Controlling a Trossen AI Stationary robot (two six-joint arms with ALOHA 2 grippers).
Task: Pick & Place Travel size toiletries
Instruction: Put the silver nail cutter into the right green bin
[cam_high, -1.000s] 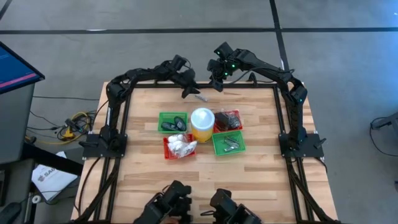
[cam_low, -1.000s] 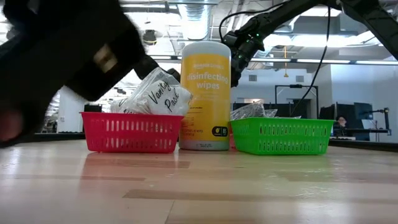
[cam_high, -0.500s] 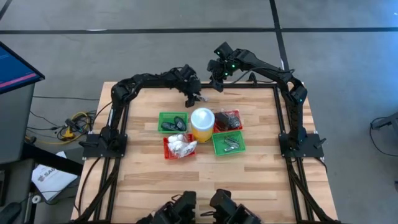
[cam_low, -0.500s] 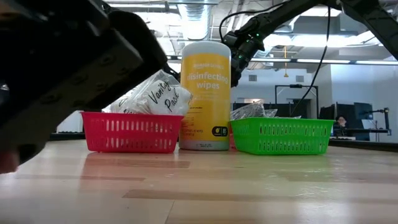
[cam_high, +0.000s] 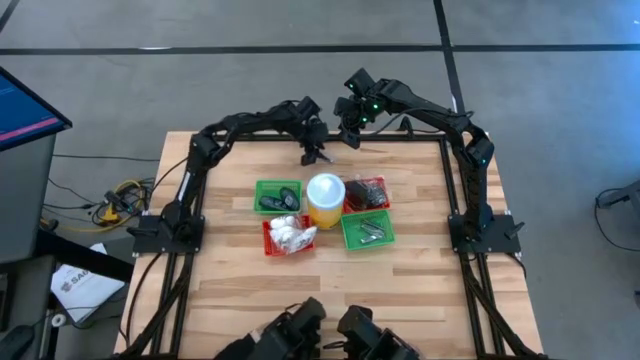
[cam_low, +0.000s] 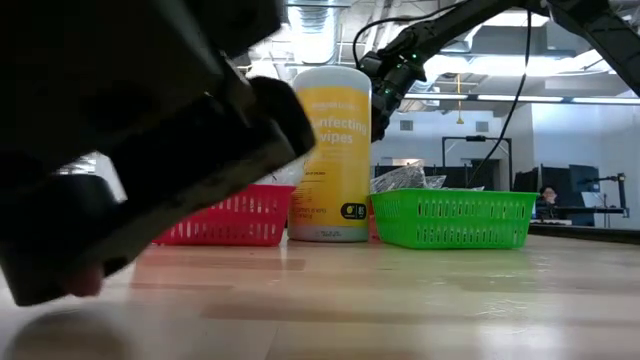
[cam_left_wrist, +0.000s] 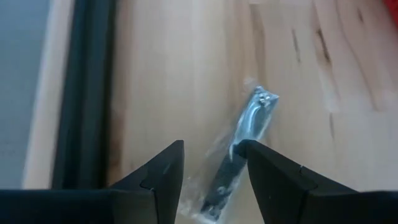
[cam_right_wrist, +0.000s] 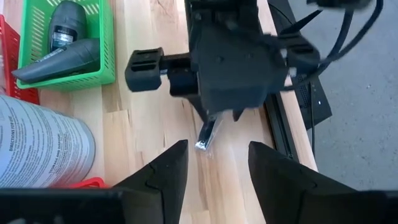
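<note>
Wooden counter (cam_high: 250, 290) seen from the high view: the left end effector (cam_high: 316, 156) is over the far edge, directly above a small bagged metal piece that its body partly hides from this camera. The right end effector (cam_high: 349, 128) hangs just beside it, also at the far edge. Mid-counter, a green basket (cam_high: 277, 195) holds dark items, a red basket (cam_high: 283, 237) holds white packets (cam_high: 292, 235), a second red basket (cam_high: 368, 192) holds dark round pieces in clear bags, and a second green basket (cam_high: 367, 230) holds silvery metal pieces (cam_high: 372, 228). A yellow wipes canister (cam_high: 325, 199) with white lid stands between them.

Low view: a dark arm body fills the near left. Behind it stand the canister (cam_low: 335, 155), a red basket (cam_low: 225, 215) and a green basket (cam_low: 455, 219); the right arm reaches in from above.

Left wrist view: the left end effector (cam_left_wrist: 211, 165) has its fingers (cam_left_wrist: 163, 168) spread, straddling a silvery clipper-like piece in a clear bag (cam_left_wrist: 239, 149) lying flat on the counter (cam_left_wrist: 161, 74) near the black frame rail. Whether the pads touch it cannot be told.

Right wrist view: the right end effector (cam_right_wrist: 214, 163) is spread apart and holds nothing; ahead, the left end effector (cam_right_wrist: 214, 121) stands over the bagged piece (cam_right_wrist: 207, 135).
</note>
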